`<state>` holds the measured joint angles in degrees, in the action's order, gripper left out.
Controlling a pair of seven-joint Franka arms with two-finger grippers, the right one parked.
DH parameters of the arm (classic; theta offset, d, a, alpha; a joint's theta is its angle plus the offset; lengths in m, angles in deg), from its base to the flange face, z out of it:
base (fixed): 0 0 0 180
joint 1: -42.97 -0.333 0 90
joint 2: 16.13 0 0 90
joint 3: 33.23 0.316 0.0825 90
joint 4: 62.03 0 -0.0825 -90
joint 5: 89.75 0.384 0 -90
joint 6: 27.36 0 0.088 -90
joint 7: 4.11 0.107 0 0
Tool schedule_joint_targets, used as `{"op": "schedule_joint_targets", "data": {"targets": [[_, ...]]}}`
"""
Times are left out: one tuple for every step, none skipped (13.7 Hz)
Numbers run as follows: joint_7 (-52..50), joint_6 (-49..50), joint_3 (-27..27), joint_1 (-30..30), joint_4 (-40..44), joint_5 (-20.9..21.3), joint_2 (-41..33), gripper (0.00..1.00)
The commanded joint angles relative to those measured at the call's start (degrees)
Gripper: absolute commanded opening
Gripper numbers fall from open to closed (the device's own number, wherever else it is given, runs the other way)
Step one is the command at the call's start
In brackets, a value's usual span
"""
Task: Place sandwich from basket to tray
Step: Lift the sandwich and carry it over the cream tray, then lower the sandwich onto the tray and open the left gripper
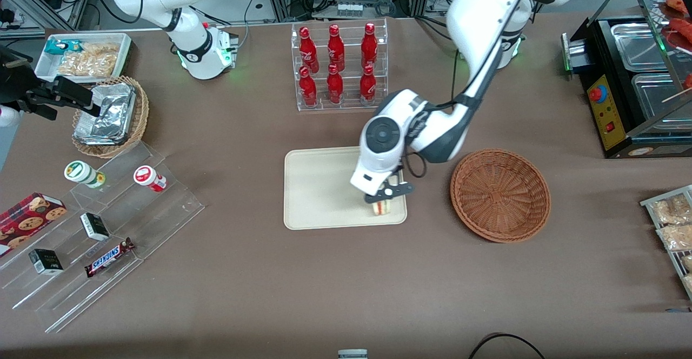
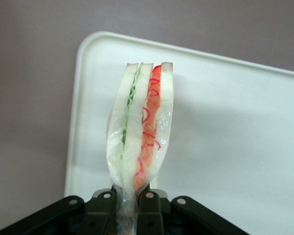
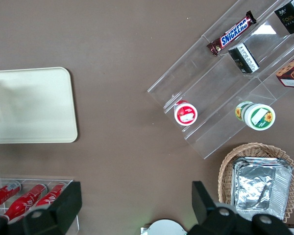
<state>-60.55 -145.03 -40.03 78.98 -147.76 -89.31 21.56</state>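
Note:
My left gripper (image 1: 385, 198) is shut on the sandwich (image 1: 381, 206), a wrapped wedge of white bread with green and orange-red layers. It holds the sandwich over the corner of the cream tray (image 1: 319, 188) nearest the front camera and the basket. In the left wrist view the sandwich (image 2: 142, 125) hangs from the black fingers (image 2: 149, 208) above the tray (image 2: 235, 127); whether it touches the tray I cannot tell. The reddish-brown woven basket (image 1: 500, 193) lies empty beside the tray, toward the working arm's end.
A clear rack of red bottles (image 1: 338, 66) stands farther from the front camera than the tray. Acrylic steps with snacks (image 1: 102, 224), a tan basket of foil packets (image 1: 111, 115) and a white bin (image 1: 84, 56) lie toward the parked arm's end. A black food warmer (image 1: 632, 72) stands at the working arm's end.

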Motion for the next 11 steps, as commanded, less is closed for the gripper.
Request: {"op": "schedule_joint_targets", "data": {"targets": [[-4.0,0.9,0.6,3.4,6.3,0.1,4.2,0.05],[-4.5,0.8,0.6,3.6,7.1,0.0,4.9,0.05],[-4.6,0.4,0.5,4.1,7.8,-0.2,5.6,0.05],[-4.7,-0.1,0.5,4.9,8.2,-0.3,6.2,0.05],[-4.9,-0.4,0.5,5.4,8.1,-0.3,6.3,0.05],[-5.2,-0.5,0.5,5.9,8.1,-0.3,6.3,0.05],[-5.2,-0.5,0.5,6.1,8.1,-0.3,6.4,0.05],[-5.1,-0.5,0.5,6.1,8.0,-0.3,6.7,0.05],[-4.9,-0.7,0.5,6.3,7.9,-0.3,6.9,0.06],[-5.0,-1.8,0.5,6.4,7.8,-0.3,7.2,0.07],[-5.1,-2.3,0.5,6.6,7.7,-0.3,7.5,0.09]]}}
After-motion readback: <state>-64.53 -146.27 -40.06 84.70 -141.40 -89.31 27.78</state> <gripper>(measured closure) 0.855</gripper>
